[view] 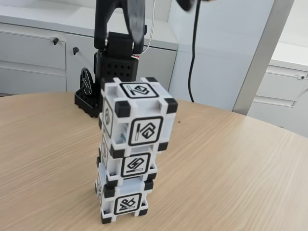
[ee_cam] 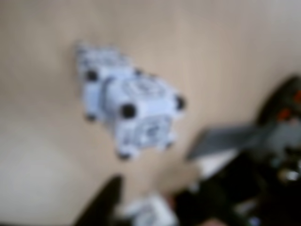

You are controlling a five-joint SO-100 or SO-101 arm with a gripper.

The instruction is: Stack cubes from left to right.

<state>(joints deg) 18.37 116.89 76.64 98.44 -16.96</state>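
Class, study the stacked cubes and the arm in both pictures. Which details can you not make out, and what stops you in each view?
- Gripper: the wrist view is blurred, so open or shut cannot be told.
- Glyphs on the cubes: smeared by that blur.
- Arm: its upper part is cut off by the fixed view's top edge.
- Bottom cube: its rear faces are turned away from the fixed view.
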